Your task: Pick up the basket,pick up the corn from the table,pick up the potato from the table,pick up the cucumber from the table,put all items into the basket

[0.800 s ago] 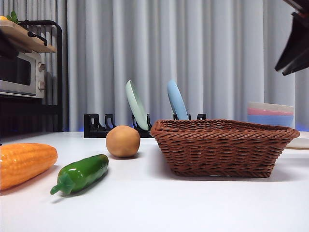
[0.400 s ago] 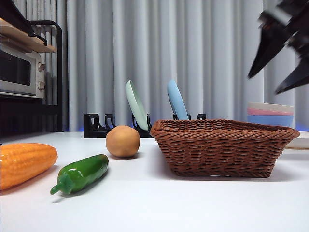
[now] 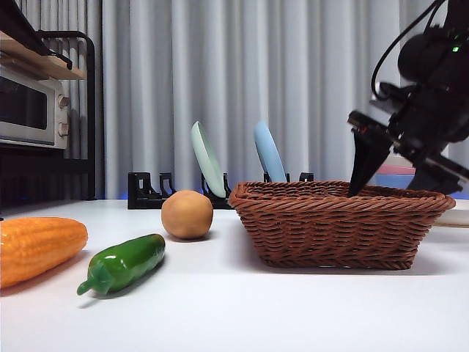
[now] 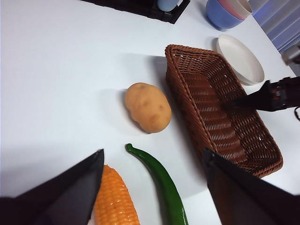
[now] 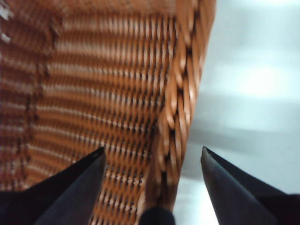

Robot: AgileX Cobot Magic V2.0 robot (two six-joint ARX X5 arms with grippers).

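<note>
The basket [image 3: 341,222] stands on the table [image 3: 242,308] at right of the front view, upright and empty as far as its interior shows. The right gripper [image 3: 392,180] is over the basket's right end, jaws spread wide. In the right wrist view the braided rim [image 5: 176,117] runs between the two jaws, one jaw over the woven interior and the other over the table outside. No contact between jaws and rim can be confirmed. In the front view one jaw tip sits at rim level, inside the basket; the other is partly hidden behind the far rim.

The potato [image 3: 187,214] rests on the table just left of the basket, apart from it. The cucumber [image 3: 122,264] lies nearer and further left, stem stub pointing near-left. The corn [image 3: 37,248] lies at the left edge, close beside the cucumber, not touching it in the front view.

The left gripper [image 4: 152,187] hangs above the corn, cucumber and potato, jaws wide apart, holding nothing.

Behind the basket a black rack [image 3: 150,191] holds a green plate [image 3: 207,160] and a blue plate [image 3: 268,152] on edge. Stacked bowls [image 4: 224,10] and a white plate [image 4: 242,58] sit beyond the basket's far right.
</note>
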